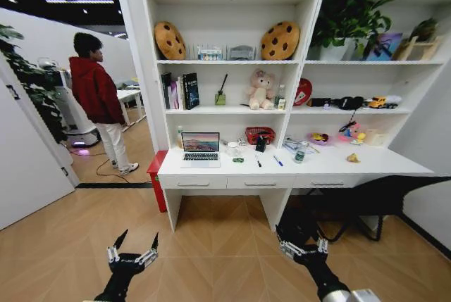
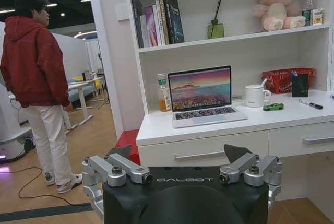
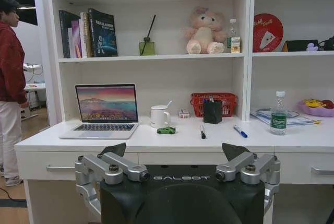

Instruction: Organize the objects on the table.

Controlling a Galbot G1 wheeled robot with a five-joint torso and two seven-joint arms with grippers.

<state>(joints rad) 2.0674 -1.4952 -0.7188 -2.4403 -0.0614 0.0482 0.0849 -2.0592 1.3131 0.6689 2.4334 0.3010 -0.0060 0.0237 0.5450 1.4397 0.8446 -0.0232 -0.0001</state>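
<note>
Standing well back from the desk [image 1: 380,163], the robot has not yet begun tidying. The green toy car [image 3: 166,130], black pen [image 3: 202,131], blue pen [image 3: 240,131] and water bottle [image 3: 278,113] lie scattered beside the laptop [image 3: 104,109]. The left tool [image 1: 132,251] and the right tool [image 1: 301,243] both hang wide apart, empty. "GALBOT" is legible on each wrist.

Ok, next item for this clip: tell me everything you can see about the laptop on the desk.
The laptop is a slim, silver-looking machine, open, with its screen upright and lit by a sunset landscape wallpaper. Its dark keyboard faces the room. It sits flat on the left part of the white desk, near the front edge. A white mug stands apart to one side and a bottle of orange drink to the other. Nothing touches it but the desk.
</note>
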